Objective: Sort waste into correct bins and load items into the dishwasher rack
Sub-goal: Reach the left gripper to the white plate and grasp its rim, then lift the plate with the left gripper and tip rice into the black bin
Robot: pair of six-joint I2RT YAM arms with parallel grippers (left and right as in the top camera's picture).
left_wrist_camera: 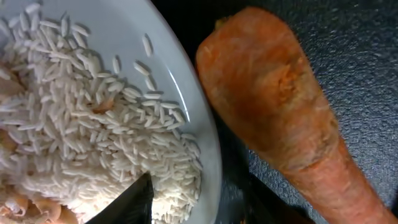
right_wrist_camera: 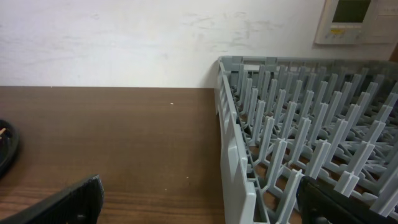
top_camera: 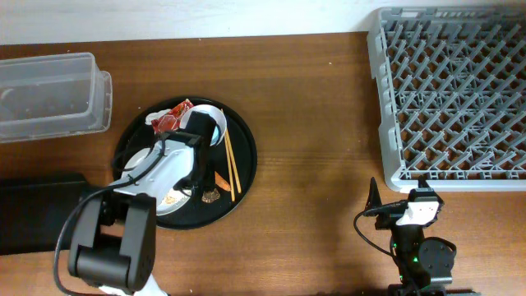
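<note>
We look straight down on the desk (top_camera: 312, 123) from the overhead camera, high enough to take in part of the far side, with the white wall (top_camera: 164, 16) a strip along the far edge. Our left wrist camera hangs very close over the desk's left half, facing down at the white plate (left_wrist_camera: 180, 81) and the carrot piece (left_wrist_camera: 273, 106) beside it; both show small in the overhead view. Our right wrist camera sits low by the near edge, right side, facing the far edge. With the overhead it shares the dishwasher rack (right_wrist_camera: 233, 149) and the round black tray (right_wrist_camera: 5, 146).
</note>
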